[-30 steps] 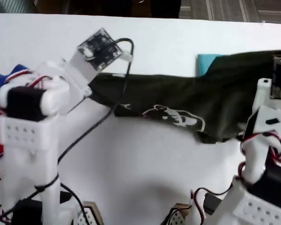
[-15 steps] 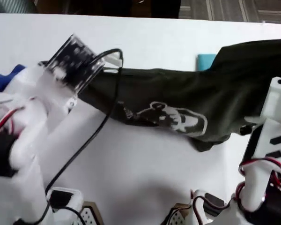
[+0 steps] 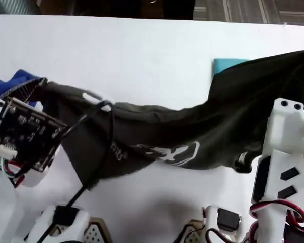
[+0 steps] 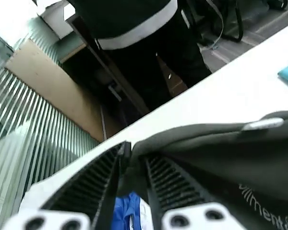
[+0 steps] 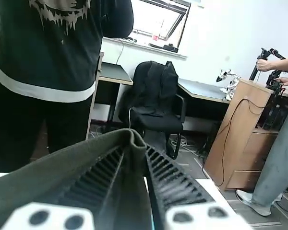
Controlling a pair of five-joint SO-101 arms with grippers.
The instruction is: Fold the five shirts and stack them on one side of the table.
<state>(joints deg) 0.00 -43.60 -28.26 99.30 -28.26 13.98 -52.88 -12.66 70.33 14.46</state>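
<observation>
Only part of a word is legible, “…ment” — in the creased white print (image 3: 168,152) on the dark shirt (image 3: 233,116)

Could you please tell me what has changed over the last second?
The left claw has pulled its end of the dark shirt toward the near-left corner of the table, and the print slid nearer. The right claw still holds its end. The teal cloth and blue shirt stayed put.

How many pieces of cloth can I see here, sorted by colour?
Dark shirt, held up off the table at both ends: 1
Blue cloth, at the table's edge: 1
Teal cloth, mostly hidden behind the dark shirt: 1
Total: 3
</observation>
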